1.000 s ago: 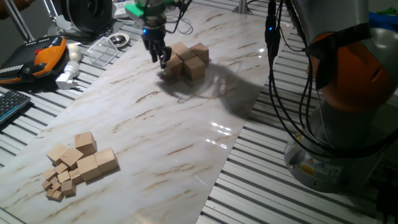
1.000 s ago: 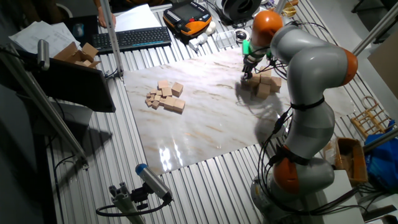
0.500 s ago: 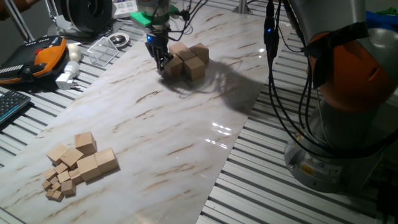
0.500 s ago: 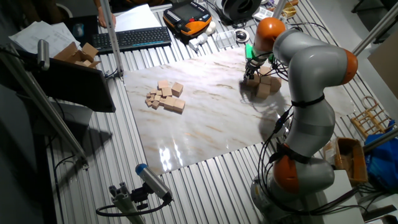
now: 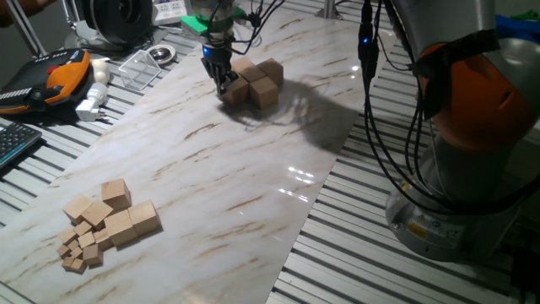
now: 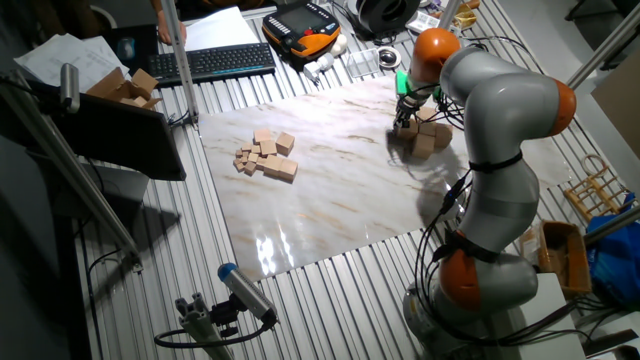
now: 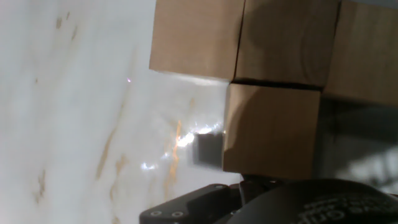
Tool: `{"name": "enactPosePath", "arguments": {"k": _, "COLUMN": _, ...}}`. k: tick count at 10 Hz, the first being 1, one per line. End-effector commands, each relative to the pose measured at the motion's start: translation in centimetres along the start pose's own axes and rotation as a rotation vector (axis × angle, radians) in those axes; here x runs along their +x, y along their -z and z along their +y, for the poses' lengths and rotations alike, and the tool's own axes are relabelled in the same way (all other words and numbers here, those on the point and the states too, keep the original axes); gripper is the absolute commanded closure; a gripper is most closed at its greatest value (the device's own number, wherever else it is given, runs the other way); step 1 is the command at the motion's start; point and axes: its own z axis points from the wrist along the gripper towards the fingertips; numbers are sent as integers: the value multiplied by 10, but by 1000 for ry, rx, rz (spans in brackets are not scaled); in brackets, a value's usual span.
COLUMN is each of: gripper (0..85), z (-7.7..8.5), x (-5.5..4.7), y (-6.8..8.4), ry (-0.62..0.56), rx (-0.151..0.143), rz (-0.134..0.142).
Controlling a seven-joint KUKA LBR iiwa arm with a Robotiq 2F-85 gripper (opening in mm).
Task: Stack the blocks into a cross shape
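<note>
The end effector [image 5: 223, 82] is now pressed right against the blocks [image 5: 254, 82], closer than a second ago. These are clustered at the table's [image 5: 211, 169] far end. Jaw state cannot be told.

One arm [image 6: 500, 100] on show, one claw [image 5: 224, 83] at its tip. By the claw sits one cluster of blocks [image 5: 264, 91]; the hand view gives four blocks there, three in a row and one below, and the fixed views hint at a fifth I can't confirm. Over at the near corner, a second group [image 5: 118, 226]: five big cubes by my count, plus a scatter of tiny cubes [image 5: 78, 253], too small to number. One keyboard [image 6: 215, 62], one orange pendant [image 5: 59, 76].
</note>
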Motion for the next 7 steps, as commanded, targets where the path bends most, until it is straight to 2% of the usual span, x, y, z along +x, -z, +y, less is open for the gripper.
{"name": "enactPosePath", "arguments": {"k": 1, "gripper": 850, "z": 0, "x": 0, "y": 1, "ry": 1, "rx": 0, "rz": 0}}
{"name": "enactPosePath", "arguments": {"k": 4, "gripper": 850, "z": 0, "x": 0, "y": 2, "ry": -1, "rx": 3, "rz": 9}}
{"name": "enactPosePath", "arguments": {"k": 5, "gripper": 850, "z": 0, "x": 4, "y": 3, "ry": -6, "rx": 12, "rz": 10}}
{"name": "enactPosePath", "arguments": {"k": 7, "gripper": 850, "z": -3, "x": 21, "y": 12, "ry": 16, "rx": 17, "rz": 4}}
